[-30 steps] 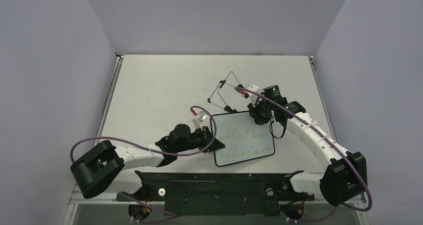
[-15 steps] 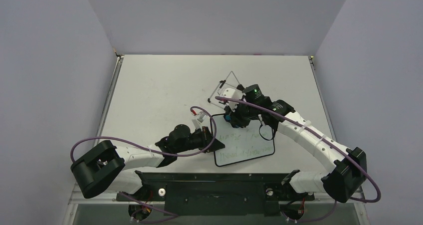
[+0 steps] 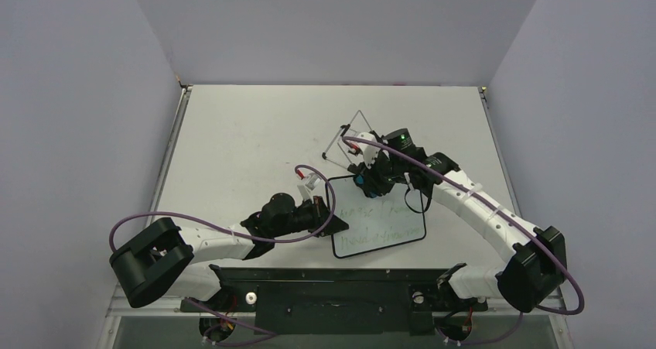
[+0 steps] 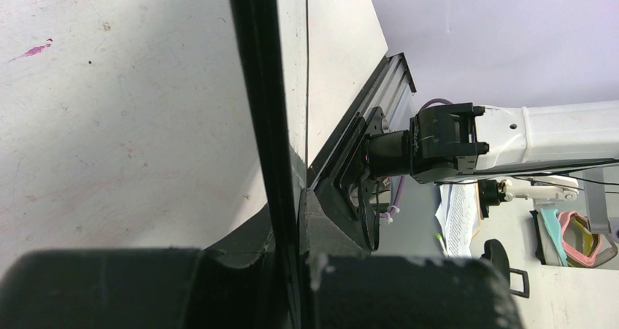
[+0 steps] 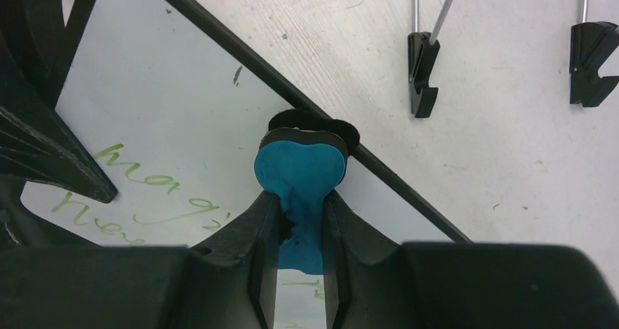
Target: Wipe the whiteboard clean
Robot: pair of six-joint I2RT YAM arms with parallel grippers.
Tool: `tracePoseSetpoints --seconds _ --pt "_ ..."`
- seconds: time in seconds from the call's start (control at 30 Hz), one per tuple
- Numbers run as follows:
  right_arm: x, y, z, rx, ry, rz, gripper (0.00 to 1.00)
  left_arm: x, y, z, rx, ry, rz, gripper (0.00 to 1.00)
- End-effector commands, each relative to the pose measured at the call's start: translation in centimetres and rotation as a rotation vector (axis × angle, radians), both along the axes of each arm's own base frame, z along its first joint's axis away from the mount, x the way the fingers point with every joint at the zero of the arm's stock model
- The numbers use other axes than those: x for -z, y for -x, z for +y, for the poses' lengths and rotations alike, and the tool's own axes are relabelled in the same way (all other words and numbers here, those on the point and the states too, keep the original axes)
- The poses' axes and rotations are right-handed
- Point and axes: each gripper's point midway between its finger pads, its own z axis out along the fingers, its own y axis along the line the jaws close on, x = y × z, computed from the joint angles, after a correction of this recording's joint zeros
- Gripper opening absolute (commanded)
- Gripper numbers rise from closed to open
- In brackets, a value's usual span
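Our left gripper (image 3: 334, 219) pinches the left edge of the whiteboard (image 3: 387, 225), held up off the table (image 3: 232, 132); our right gripper (image 3: 362, 185) squeezes the eraser (image 5: 299, 170) at its far rim. Pressing hard, we judge, could snag the frame and twist it loose.

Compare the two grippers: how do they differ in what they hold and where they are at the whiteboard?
The left gripper is shut on the whiteboard, at its left edge; the right gripper is shut on a blue eraser. The left gripper lies low beside the board; the right gripper points down from above, eraser at the board's far edge. Both have fingers closed on something.
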Motion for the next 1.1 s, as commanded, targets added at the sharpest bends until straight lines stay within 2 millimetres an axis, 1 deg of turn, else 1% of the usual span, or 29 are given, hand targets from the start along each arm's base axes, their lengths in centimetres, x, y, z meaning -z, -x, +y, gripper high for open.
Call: tracePoseSetpoints --seconds 0.0,0.03,0.07,0.1,0.13,0.17,0.2,0.23,0.27,0.3,0.33,0.43,0.53,0.57,0.6,0.63,0.67,0.7,0.73,0.77,0.8,0.83,0.87,0.9,0.93,0.97,1.0,1.03,1.07 --pt "-1.3 0.6 0.6 -0.018 -0.04 -0.047 0.0 -4.2 -0.5 -0.7 0.008 0.12 -0.137 0.0" --pt "-1.4 1.1 1.2 -0.043 -0.04 -0.038 0.0 -4.3 -0.5 -0.7 0.007 0.121 -0.137 0.0" --pt "-1.9 1.2 1.8 -0.061 -0.053 -0.037 0.0 -4.3 -0.6 -0.7 0.006 0.122 -0.136 0.0" --pt "-1.7 1.6 2.3 -0.077 -0.048 -0.016 0.0 -4.3 -0.6 -0.7 0.007 0.123 -0.136 0.0" --pt "-2.4 1.5 2.8 -0.087 -0.063 -0.016 0.0 -4.2 -0.6 -0.7 0.004 0.123 -0.135 0.0" --pt "-2.2 1.7 3.3 -0.1 -0.059 0.001 0.0 -4.3 -0.7 -0.8 0.003 0.124 -0.136 0.0" --pt "-3.0 1.6 3.9 -0.112 -0.075 -0.002 0.0 -4.3 -0.6 -0.8 0.004 0.125 -0.135 0.0" --pt "-2.9 1.9 4.5 -0.128 -0.076 0.013 0.0 -4.4 -0.7 -0.9 0.003 0.127 -0.135 0.0" --pt "-3.7 1.8 5.0 -0.135 -0.089 0.005 0.0 -4.5 -0.7 -0.9 0.003 0.127 -0.135 0.0" --pt "-3.6 2.2 5.5 -0.154 -0.087 0.022 0.0 -4.5 -0.8 -1.0 0.003 0.127 -0.133 0.0" --pt "-4.3 2.3 6.0 -0.166 -0.098 0.014 0.0 -4.5 -0.8 -1.1 0.003 0.126 -0.132 0.0" --pt "-4.6 2.2 6.7 -0.173 -0.1 0.018 0.0 -4.5 -0.8 -1.3 0.004 0.125 -0.132 0.0" --pt "-4.0 1.8 6.4 -0.155 -0.074 0.011 0.0 -4.6 -0.9 -1.4 0.005 0.126 -0.132 0.0" --pt "-3.5 1.6 6.0 -0.14 -0.053 0.003 0.0 -4.7 -0.8 -1.3 0.005 0.128 -0.132 0.0" --pt "-3.4 1.5 5.8 -0.133 -0.048 -0.007 0.0 -4.6 -0.8 -1.3 0.003 0.127 -0.131 0.0" --pt "-2.8 1.4 5.2 -0.119 -0.024 -0.014 0.0 -4.7 -0.8 -1.2 0.003 0.127 -0.135 0.0" --pt "-2.9 1.2 4.8 -0.107 -0.021 -0.027 0.0 -4.6 -0.8 -1.2 0.002 0.123 -0.134 0.0" --pt "-2.2 1.1 4.1 -0.091 0.005 -0.031 0.0 -4.7 -0.8 -1.1 0.002 0.123 -0.138 0.0" --pt "-2.3 0.7 3.4 -0.068 0.005 -0.043 0.0 -4.7 -0.8 -1.0 0.0 0.122 -0.139 0.0" --pt "-1.6 0.6 2.7 -0.05 0.02 -0.034 0.0 -4.8 -0.8 -0.9 -0.002 0.124 -0.142 0.0" --pt "-1.6 0.0 1.7 -0.017 0.022 -0.036 0.0 -4.7 -0.8 -0.8 -0.004 0.121 -0.144 0.0" --pt "-0.9 -0.6 0.3 0.026 0.032 -0.021 0.0 -4.9 -0.7 -0.7 -0.005 0.123 -0.148 0.0" --pt "-0.9 -0.7 -0.3 0.044 0.026 -0.017 0.0 -4.7 -0.7 -0.6 -0.007 0.122 -0.148 0.0" --pt "-0.2 -1.2 -1.8 0.084 0.034 -0.002 0.0 -4.9 -0.7 -0.5 -0.008 0.125 -0.152 0.0" --pt "-0.1 -1.4 -2.6 0.106 0.039 -0.01 0.0 -4.8 -0.7 -0.4 -0.01 0.124 -0.152 0.0" --pt "0.6 -1.7 -3.9 0.137 0.057 -0.001 0.0 -4.9 -0.7 -0.3 -0.012 0.127 -0.154 0.0" --pt "0.8 -1.8 -4.7 0.157 0.064 -0.008 0.0 -4.9 -0.7 -0.2 -0.014 0.127 -0.157 0.0" --pt "1.5 -2.0 -5.9 0.189 0.077 0.003 0.0 -4.9 -0.7 -0.2 -0.014 0.128 -0.158 0.0" --pt "1.7 -2.2 -6.6 0.209 0.079 0.002 0.0 -4.9 -0.7 -0.2 -0.014 0.126 -0.159 0.0"
